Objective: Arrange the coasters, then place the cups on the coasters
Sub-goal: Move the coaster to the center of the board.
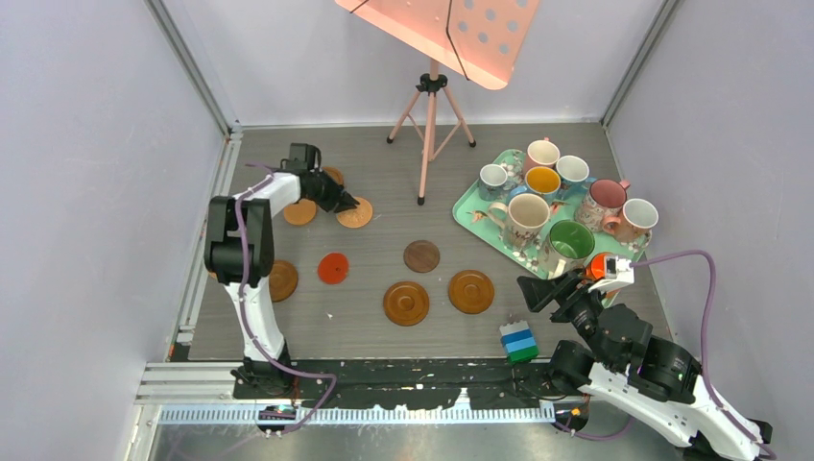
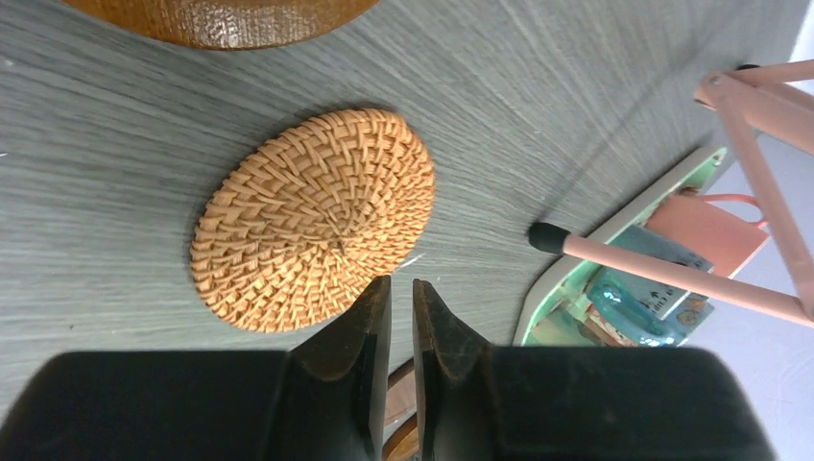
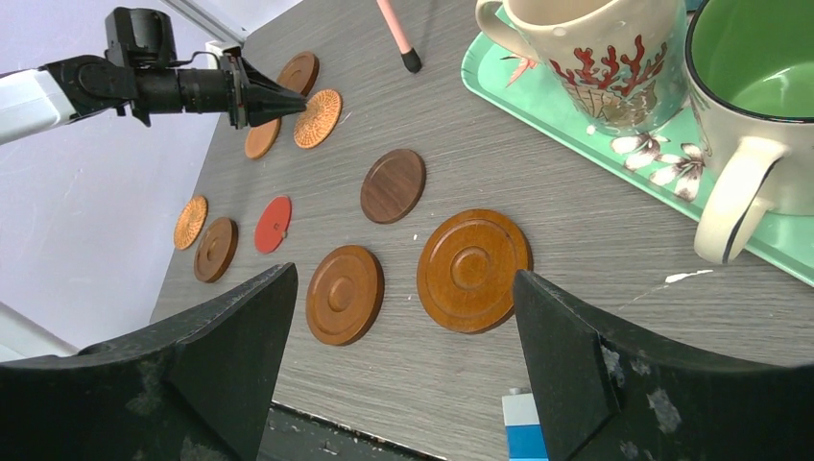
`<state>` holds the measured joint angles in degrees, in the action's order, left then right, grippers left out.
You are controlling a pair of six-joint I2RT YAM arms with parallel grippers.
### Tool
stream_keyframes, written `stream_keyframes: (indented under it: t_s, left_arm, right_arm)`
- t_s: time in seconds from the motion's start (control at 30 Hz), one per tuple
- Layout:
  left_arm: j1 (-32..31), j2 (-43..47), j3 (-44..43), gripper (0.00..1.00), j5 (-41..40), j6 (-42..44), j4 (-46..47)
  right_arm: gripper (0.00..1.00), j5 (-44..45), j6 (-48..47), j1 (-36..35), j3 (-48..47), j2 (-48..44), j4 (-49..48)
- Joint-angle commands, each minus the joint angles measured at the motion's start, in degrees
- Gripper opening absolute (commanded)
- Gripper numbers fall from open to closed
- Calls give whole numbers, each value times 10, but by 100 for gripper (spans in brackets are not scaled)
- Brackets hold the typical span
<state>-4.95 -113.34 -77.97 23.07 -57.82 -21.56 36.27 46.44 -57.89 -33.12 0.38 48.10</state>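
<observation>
- Left claw (image 1: 343, 203), seen from above, points at the woven coaster (image 1: 355, 213), well to the left of the mint tray (image 1: 467, 206). All the mugs (image 1: 542, 180) sit on that tray, so I judge coaster-arranging to be the step in hand. The left arm covers part of a coaster behind it.
- At the left wrist, this claw (image 2: 403, 288) is narrowed to a thin slit with nothing between. Its tips are at the woven coaster's (image 2: 312, 219) near rim; whether they touch, I cannot tell. Pinching would probably need a wider gape; otherwise push low and slowly, since light wicker likely skids. The mint tray (image 2: 538, 298) is cropped.
- At the right wrist, the right claw (image 3: 403, 279) gapes wide and empty, just left of the mint tray (image 3: 509, 82), facing two grooved wooden coasters (image 3: 470, 269). A second woven coaster (image 3: 190, 221) lies farthest from the tray. The mugs (image 3: 595, 58) are cut off at the top.
</observation>
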Motion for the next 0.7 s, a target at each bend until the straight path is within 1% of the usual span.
stream_keyframes:
  t_s: [0.0, 0.17, 0.33, 0.4, 0.67]
  left_arm:
    - [-3, -24, -25, 15, -14, -15, 12]
    - [-3, -35, -38, 12, -39, -7, -22]
    - [-2, -46, -76, 12, -87, 21, -102]
    - [-1, -50, -89, 12, -102, 31, -121]
    - [5, -66, -97, 11, -109, 39, -144]
  right_arm:
    - [90, 23, -7, 1, -13, -50, -11]
    - [90, 31, -8, 1, -16, -52, -4]
    - [90, 35, -8, 1, -14, -56, -2]
    - [90, 36, -9, 1, -14, -56, -2]
    - [90, 39, -7, 1, -13, -59, 1]
